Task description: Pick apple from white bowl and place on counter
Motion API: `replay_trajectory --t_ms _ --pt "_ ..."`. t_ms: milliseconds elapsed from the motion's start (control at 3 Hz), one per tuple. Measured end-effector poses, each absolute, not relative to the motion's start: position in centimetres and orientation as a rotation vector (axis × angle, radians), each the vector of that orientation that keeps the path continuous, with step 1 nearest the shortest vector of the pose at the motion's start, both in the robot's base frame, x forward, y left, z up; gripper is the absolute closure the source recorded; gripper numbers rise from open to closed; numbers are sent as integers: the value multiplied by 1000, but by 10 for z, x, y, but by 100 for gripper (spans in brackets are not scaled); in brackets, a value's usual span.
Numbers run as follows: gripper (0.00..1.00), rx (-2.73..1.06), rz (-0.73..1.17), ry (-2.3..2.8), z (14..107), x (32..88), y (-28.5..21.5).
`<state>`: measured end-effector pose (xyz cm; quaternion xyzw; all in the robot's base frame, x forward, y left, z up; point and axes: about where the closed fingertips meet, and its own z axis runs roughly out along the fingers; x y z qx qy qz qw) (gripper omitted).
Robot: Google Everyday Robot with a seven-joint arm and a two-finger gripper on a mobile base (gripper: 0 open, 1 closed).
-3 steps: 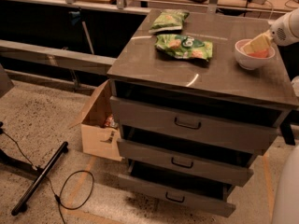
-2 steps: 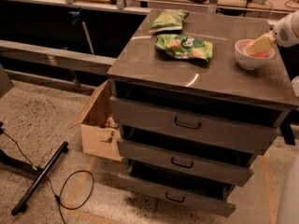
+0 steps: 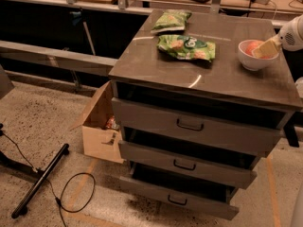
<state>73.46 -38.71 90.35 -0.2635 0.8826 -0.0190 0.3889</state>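
Near right edge of surface (image 3: 227, 79), hand (image 3: 265, 50) dips into white bowl (image 3: 253, 64) beside apple (image 3: 251, 46), grip state can't tell; skewed pinch could drag bowl or roll apple off.

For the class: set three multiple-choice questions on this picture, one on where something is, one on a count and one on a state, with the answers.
1. Where is the apple?
A. in the white bowl
B. on the floor
C. in a drawer

2. How many green snack bags lie on the counter?
A. one
B. two
C. four

3. The cardboard box beside the cabinet is
A. open at the top
B. taped shut
C. crushed flat

Answers:
1. A: the apple sits in the bowl, with the gripper at the bowl's right rim.
2. B: two bags lie near the back.
3. A: its flap stands up.
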Motion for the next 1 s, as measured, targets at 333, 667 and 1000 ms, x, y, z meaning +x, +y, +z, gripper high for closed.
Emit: replay_trajectory --t_ms 333,667,1000 --pt "45 -685 -40 2255 898 731 -384" --pt "46 -701 -38 2263 893 730 -381" --pt "33 -723 -34 2261 890 732 -376"
